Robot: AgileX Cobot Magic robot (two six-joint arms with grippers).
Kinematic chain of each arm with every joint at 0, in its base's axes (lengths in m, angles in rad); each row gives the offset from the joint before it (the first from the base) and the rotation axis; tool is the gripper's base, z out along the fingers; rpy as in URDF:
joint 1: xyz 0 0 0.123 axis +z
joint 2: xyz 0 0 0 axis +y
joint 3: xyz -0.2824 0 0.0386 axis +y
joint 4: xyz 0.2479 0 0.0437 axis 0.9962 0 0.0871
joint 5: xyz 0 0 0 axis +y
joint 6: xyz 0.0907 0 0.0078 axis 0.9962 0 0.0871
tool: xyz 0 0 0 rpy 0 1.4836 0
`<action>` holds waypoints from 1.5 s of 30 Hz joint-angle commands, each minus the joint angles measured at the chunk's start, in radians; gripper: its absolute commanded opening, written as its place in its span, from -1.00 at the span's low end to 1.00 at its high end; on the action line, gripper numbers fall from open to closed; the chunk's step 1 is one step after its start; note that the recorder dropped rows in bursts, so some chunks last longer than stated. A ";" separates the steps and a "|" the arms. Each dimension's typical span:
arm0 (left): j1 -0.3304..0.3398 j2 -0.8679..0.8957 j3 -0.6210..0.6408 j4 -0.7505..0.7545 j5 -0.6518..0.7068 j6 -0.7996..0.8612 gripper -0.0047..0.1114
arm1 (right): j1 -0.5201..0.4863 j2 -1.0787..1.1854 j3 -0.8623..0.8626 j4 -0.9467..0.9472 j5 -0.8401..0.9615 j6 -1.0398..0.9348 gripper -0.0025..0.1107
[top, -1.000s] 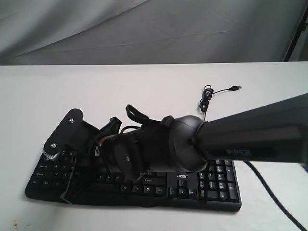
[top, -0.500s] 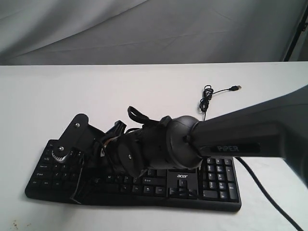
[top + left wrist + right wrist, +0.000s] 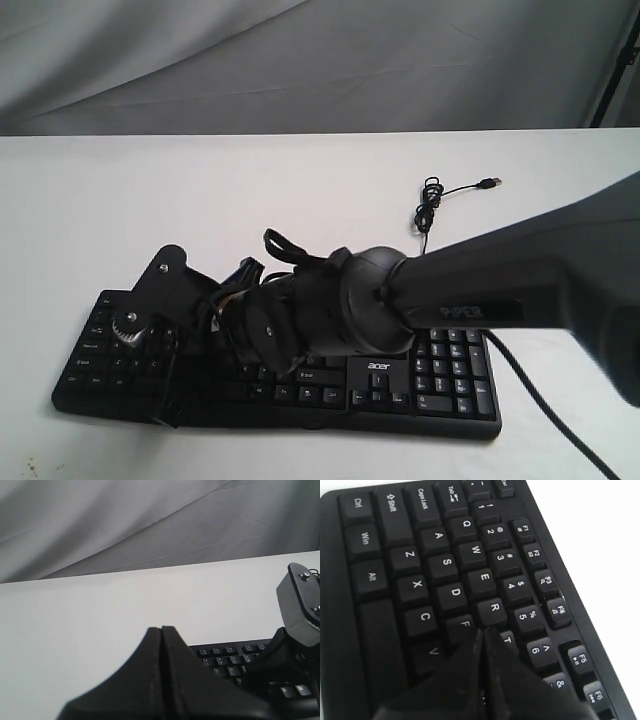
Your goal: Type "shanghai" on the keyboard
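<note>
The black keyboard [image 3: 440,385] with a white "acer" logo lies near the white table's front edge. My right arm reaches across it from the right. Its gripper [image 3: 158,330] hangs low over the letter keys on the left half. In the right wrist view the keyboard [image 3: 420,555] fills the picture. The right gripper [image 3: 481,631] is shut and empty, with its tip at the F, R and T keys. Whether it touches a key is hidden. The left gripper [image 3: 161,629] is shut and empty, beside the keyboard's [image 3: 225,662] corner, and is out of the exterior view.
The keyboard's thin cable, coiled with its USB plug [image 3: 430,205], lies on the white table [image 3: 300,180] behind the keyboard. A grey cloth backdrop [image 3: 300,60] hangs behind the table. A black cable [image 3: 550,400] trails off the front right.
My right gripper has slid to the right along the keyboard's letter keys and dropped slightly. The keyboard and its cable have not moved.
</note>
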 commanded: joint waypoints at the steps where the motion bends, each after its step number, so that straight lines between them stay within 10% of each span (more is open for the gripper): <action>1: -0.004 -0.003 0.004 0.001 -0.005 -0.003 -0.92 | -0.005 -0.039 -0.003 -0.027 0.010 -0.012 -0.96; 45: -0.004 -0.003 0.004 0.001 -0.005 -0.003 -0.92 | -0.005 -0.038 0.096 -0.016 -0.071 -0.010 -0.96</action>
